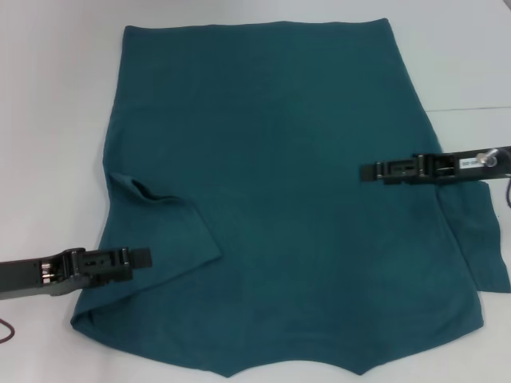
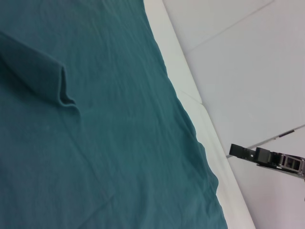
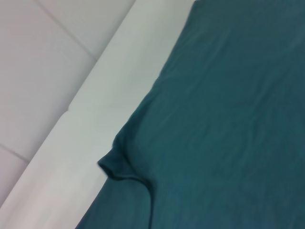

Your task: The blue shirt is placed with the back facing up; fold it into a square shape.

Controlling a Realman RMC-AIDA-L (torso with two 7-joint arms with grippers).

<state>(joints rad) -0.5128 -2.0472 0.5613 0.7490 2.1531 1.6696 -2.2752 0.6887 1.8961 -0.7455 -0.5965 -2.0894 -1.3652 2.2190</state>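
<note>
Two grippers hang over one shirt point(image 1: 279, 199), which lies spread flat on the white table point(image 1: 56, 104), plain side up, hem at the far edge and collar end near the robot. Its left sleeve is folded in onto the body, and the left gripper point(image 1: 142, 257) sits over the edge of that fold, its arm reaching in level from the left side. Whether its fingers are parted or closed cannot be told. The right gripper point(image 1: 366, 171) points inward over the shirt's right part, the right sleeve spread out behind and below it; its arm also lies level, and its fingers are parted with no cloth between them. A dark cable point(image 1: 6, 331) curls on the table behind the left gripper.
</note>
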